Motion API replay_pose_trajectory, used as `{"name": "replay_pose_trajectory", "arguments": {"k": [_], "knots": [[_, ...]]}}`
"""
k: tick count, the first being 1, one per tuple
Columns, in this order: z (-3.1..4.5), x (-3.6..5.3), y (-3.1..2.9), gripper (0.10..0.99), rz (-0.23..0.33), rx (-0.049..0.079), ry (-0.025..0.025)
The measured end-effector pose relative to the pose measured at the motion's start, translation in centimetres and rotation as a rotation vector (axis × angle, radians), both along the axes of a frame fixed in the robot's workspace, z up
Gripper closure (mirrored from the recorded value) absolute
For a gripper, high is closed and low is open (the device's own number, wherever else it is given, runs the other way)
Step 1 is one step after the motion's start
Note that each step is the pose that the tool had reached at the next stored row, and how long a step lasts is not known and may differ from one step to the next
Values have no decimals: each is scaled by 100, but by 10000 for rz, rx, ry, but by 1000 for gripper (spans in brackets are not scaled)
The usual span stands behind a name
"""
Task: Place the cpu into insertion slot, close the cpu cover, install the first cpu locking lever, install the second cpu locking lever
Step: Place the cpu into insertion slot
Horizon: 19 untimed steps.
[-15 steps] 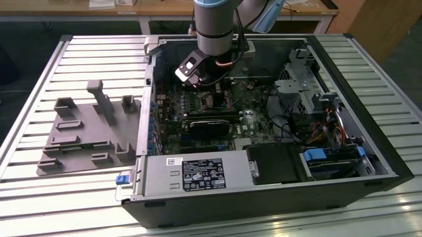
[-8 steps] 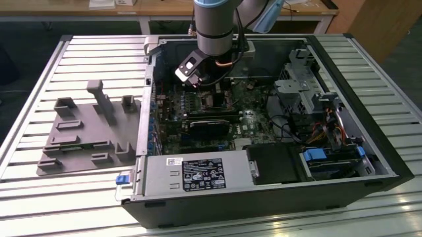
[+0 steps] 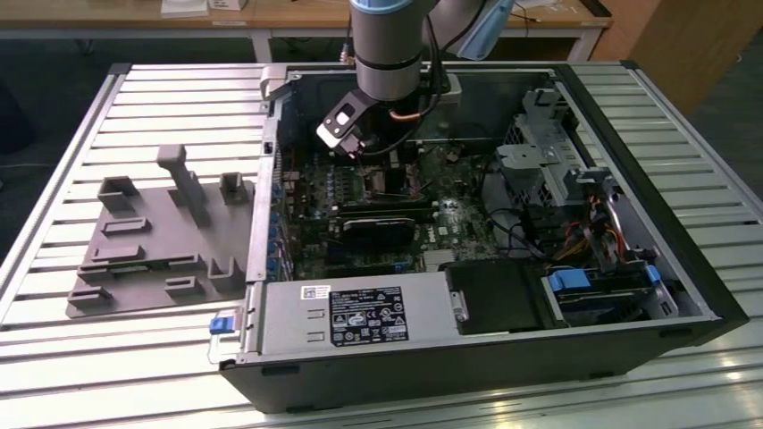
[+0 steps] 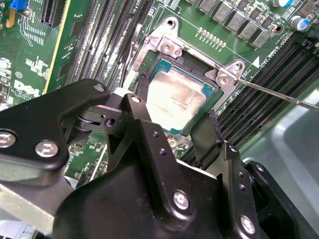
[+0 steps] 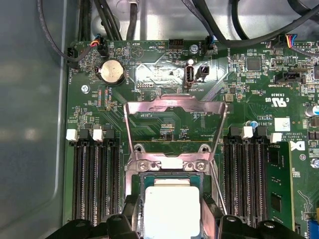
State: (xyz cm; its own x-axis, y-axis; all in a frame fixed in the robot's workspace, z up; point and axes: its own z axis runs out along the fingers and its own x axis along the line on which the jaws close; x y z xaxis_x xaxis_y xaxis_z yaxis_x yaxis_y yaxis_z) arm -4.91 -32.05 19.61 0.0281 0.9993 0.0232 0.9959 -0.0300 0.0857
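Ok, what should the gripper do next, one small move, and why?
Probably rise slightly and move clear: the gripper is open around the cpu, which looks level inside the insertion slot, while the cpu cover stands swung open.

Robotics lab bench set up for computer assembly work

An opened desktop computer case [image 3: 477, 371] lies on a slatted aluminium table [image 3: 71, 357], and a robot arm [image 3: 388, 45] reaches down into it from twelve o'clock. At nine o'clock of the case sits a grey moulded fixture tray [image 3: 143, 259] with upright holders. Along the far edge at twelve o'clock runs a wooden workbench [image 3: 298, 13] on white legs. The first wrist view looks onto the bare green motherboard [image 5: 249, 99] inside.
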Motion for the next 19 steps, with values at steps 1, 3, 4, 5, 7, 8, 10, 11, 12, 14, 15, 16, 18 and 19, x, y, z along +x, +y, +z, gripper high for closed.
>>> {"name": "replay_pose_trajectory", "arguments": {"k": [1, 3, 4, 5, 7, 8, 10, 11, 12, 14, 15, 16, 18, 19], "knots": [[3, 0, 0, 475, 0, -2, 1], [12, -1, -1, 475, 0, -4, 2], [18, 0, -1, 475, 0, -5, 2], [25, 0, -1, 475, 0, -8, 2], [37, 0, 0, 475, 0, -11, 1], [40, 0, 0, 475, 1, -17, 1], [41, 0, 0, 475, -1, -52, -1], [43, 0, 0, 475, -1, -102, 1], [43, 0, 0, 475, -1, -175, 1], [42, 0, 0, 475, -2, -315, 1], [43, 0, -1, 475, -1, -321, 1], [43, 0, -1, 475, -1, -325, 1], [43, 0, 0, 475, -1, -334, 1], [43, 0, -1, 475, -1, -339, 1]]}}
